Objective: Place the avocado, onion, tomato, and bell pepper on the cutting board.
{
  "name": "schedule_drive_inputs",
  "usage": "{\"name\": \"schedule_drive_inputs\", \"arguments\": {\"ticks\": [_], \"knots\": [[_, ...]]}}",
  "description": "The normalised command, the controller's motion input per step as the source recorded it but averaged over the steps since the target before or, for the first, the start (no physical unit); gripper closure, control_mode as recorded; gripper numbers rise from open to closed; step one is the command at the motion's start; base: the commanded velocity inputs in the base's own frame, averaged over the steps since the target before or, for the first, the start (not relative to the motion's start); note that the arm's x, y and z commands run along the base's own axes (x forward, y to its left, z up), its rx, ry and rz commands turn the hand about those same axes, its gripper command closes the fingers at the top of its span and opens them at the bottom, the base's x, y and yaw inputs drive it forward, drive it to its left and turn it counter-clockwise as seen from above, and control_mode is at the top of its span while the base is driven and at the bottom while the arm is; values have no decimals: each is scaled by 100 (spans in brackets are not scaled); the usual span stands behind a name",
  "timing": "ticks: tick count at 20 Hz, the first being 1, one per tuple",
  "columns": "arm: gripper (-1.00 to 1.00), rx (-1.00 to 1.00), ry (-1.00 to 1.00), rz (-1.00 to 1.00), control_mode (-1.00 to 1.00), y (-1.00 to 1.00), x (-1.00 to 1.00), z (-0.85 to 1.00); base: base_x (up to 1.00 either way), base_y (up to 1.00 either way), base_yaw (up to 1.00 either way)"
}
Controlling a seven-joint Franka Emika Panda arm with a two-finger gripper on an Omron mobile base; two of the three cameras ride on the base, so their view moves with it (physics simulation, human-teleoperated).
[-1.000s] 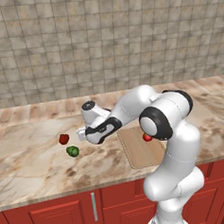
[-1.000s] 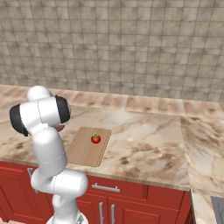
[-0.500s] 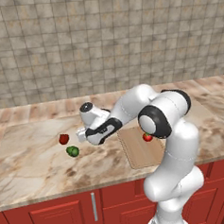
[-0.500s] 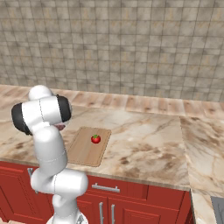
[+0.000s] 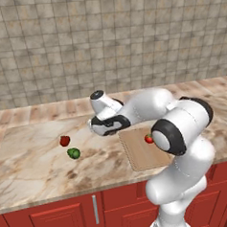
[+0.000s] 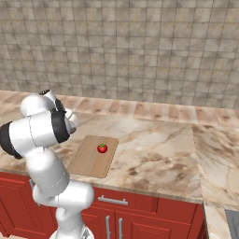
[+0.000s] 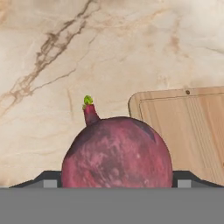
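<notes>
Carrying the onion to the cutting board, by the look of things. Hand clenched on the onion, held above the marble tabletop just short of the board's near corner. In the hand view, mauve ball with a small green-tipped sprout pinned between the finger tips, board corner just beyond and to one side. Tomato already resting on the board, past the hand. Bell pepper and avocado lying close together on the tabletop, well apart from the hand on its other side.

Next move probably: travel over the board, lower, let go clear of the tomato.

Hard to make out: height above the tabletop. Onion hidden under the wrist in the left base view; hand tucked behind the arm in the right base view.
</notes>
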Motion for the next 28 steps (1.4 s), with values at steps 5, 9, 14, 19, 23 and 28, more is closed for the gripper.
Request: {"name": "schedule_drive_inputs", "arguments": {"ticks": [5, 9, 14, 19, 23, 28], "knots": [[100, 2, 0, -10, -100, -94, -46, 28, 0, 0, 0], [100, 3, 0, -9, -100, -89, -61, 26, 0, 0, 0], [100, 7, 0, -7, -100, -71, -88, 11, 0, 0, 0], [100, 12, 0, -5, -100, -52, -99, 7, 0, 0, 0], [100, 2, -2, 0, -100, -10, -17, 2, 0, 0, 0], [100, 0, 1, 0, -100, 0, 0, -18, 0, 0, 0]]}}
